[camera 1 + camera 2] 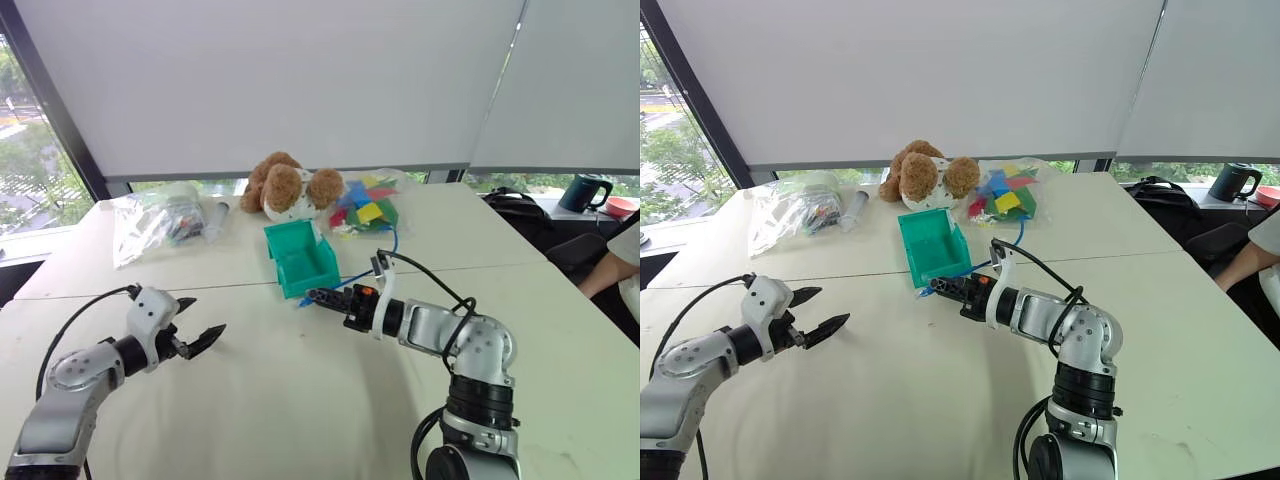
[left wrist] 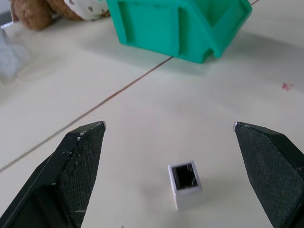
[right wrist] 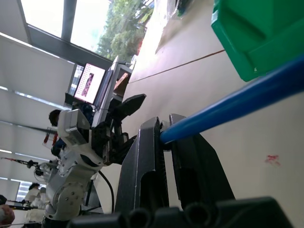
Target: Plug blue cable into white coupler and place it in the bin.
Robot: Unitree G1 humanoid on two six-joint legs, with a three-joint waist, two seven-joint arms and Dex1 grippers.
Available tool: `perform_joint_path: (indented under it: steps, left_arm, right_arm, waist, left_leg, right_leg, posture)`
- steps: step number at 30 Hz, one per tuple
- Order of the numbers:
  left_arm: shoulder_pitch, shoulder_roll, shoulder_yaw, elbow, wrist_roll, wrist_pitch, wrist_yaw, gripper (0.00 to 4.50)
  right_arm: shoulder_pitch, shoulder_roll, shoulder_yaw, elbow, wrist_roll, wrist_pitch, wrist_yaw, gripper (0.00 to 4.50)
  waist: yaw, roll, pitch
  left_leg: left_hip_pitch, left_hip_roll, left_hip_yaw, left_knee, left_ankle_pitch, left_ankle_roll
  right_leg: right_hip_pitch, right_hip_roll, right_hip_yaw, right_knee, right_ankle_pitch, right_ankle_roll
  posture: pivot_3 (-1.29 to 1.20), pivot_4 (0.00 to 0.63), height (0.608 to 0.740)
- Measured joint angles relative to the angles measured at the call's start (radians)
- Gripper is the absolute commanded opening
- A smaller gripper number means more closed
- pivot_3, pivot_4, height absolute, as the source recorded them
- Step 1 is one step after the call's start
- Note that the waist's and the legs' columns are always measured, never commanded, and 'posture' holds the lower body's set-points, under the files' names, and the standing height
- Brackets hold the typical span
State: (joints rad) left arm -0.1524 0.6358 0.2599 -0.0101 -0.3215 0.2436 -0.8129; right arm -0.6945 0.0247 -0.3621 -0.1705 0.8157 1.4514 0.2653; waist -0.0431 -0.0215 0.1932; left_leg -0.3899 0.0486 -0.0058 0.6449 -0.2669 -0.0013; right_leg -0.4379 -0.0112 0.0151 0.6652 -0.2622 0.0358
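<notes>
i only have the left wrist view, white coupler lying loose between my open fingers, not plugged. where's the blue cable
Observer: The right gripper is shut on the blue cable, pinching it near its end.
Operator: how far is that from the bin
Observer: Close. In the head view the right gripper sits just in front of the bin's lowered lip, the cable trailing back past the bin's right side.
Operator: anything in the bin yet
Observer: Its visible interior looks empty from the head view.
Operator: where's my left gripper relative to the right one
Observer: The left gripper is well to the left of the right one, apart from it, over bare table.
</notes>
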Motion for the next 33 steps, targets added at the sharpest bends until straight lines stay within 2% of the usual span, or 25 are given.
perform_joint_path:
  steps: [9,10,11,18,20,23,25,29,33]
  left_arm:
    - [-0.082,-0.042,-0.024,0.3,-0.007,-0.102,-0.066,4.45]
    - [-0.097,-0.044,-0.033,0.324,-0.005,-0.111,-0.075,3.93]
    - [-0.109,-0.049,-0.042,0.345,-0.005,-0.122,-0.085,3.79]
    - [-0.149,-0.059,-0.076,0.423,-0.006,-0.165,-0.173,0.36]
    - [-0.156,-0.059,-0.089,0.422,-0.007,-0.164,-0.2,0.42]
    - [-0.167,-0.059,-0.129,0.4,-0.013,-0.148,-0.262,0.41]
    - [-0.19,-0.064,-0.175,0.384,-0.014,-0.141,-0.319,0.41]
    - [-0.295,-0.121,-0.288,0.391,0.007,-0.146,-0.412,0.41]
    - [-0.402,-0.208,-0.405,0.466,0.064,-0.202,-0.484,0.41]
  right_arm:
    - [0.006,-0.008,0.01,-0.005,0.025,-0.03,-0.006,0.0]
    - [0.007,-0.009,0.014,-0.005,0.026,-0.032,-0.008,0.0]
    - [0.008,-0.01,0.017,-0.008,0.029,-0.034,-0.01,0.0]
    - [0.021,-0.04,0.028,-0.032,0.036,-0.041,-0.024,0.0]
    - [0.021,-0.063,0.048,-0.046,0.036,-0.045,-0.017,0.0]
    - [0.019,-0.172,0.147,-0.074,0.024,-0.073,0.044,0.0]
    - [0.004,-0.289,0.261,-0.097,-0.014,-0.124,0.126,0.0]
    - [-0.055,-0.455,0.458,-0.118,-0.105,-0.271,0.303,0.0]
    - [-0.111,-0.618,0.677,-0.118,-0.286,-0.495,0.487,0.0]
  waist:
    - [0.0,0.0,0.0]
    - [0.0,0.0,0.0]
    - [0.0,0.0,0.0]
    - [0.0,0.0,0.0]
    - [0.0,0.0,0.0]
    - [0.0,0.0,0.0]
    - [0.002,0.0,0.0]
    - [0.003,0.0,0.0]
    - [-0.001,-0.001,0.0]
  left_leg:
    - [-0.001,0.0,0.0,0.0,0.0,0.0]
    - [-0.001,0.0,0.0,0.0,0.0,0.0]
    - [-0.001,0.0,0.0,0.0,0.0,0.0]
    - [-0.001,0.0,0.0,0.0,0.0,0.0]
    - [-0.001,0.0,0.0,0.0,0.0,0.0]
    - [-0.001,0.0,0.0,0.0,0.0,0.0]
    - [-0.001,-0.001,0.0,0.0,0.0,0.0]
    - [-0.001,-0.002,0.0,0.001,0.0,0.0]
    - [-0.002,-0.002,0.001,0.002,0.0,0.0]
  right_leg:
    - [-0.001,0.0,0.0,0.0,0.0,0.0]
    - [-0.001,0.0,0.0,0.0,0.0,0.0]
    - [-0.001,0.0,0.0,0.0,0.0,0.0]
    - [-0.001,0.0,0.0,0.0,0.0,0.0]
    - [-0.001,0.0,0.0,0.0,0.0,0.0]
    - [-0.001,0.0,0.0,0.0,0.0,0.0]
    - [-0.001,0.001,0.0,0.0,0.0,0.0]
    - [-0.001,0.002,0.0,0.0,0.0,0.001]
    - [-0.001,0.003,0.0,-0.002,0.001,0.002]
  posture:
    - [0.0,0.15,0.74]
    - [0.0,0.15,0.74]
    - [0.0,0.15,0.74]
    - [0.0,0.15,0.74]
    - [0.0,0.15,0.74]
    - [0.0,0.15,0.74]
    - [0.0,0.15,0.74]
    - [0.0,0.15,0.74]
    - [0.0,0.15,0.74]
